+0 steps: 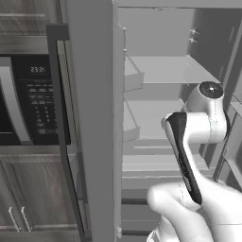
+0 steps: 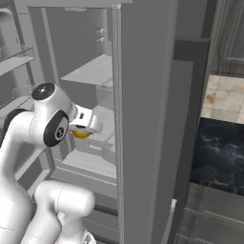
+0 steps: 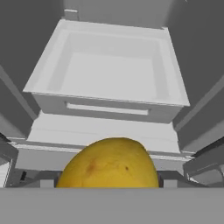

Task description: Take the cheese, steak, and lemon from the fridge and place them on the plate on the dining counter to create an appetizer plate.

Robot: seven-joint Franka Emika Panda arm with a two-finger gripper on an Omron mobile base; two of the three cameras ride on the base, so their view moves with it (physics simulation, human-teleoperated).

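Lemon (image 3: 109, 162) between the gripper (image 2: 82, 132) jaws, apparently clamped across its middle: you hold a firm, light, round fruit that may roll; grip its widest girth

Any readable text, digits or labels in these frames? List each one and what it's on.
"23:21", roughly; the digits are blurred, so this is a best reading: on the display of the black microwave, left base view.
Keypad labels under that display: too small and blurred to read.
Fridge, its drawer and the lemon: no text or labels visible.
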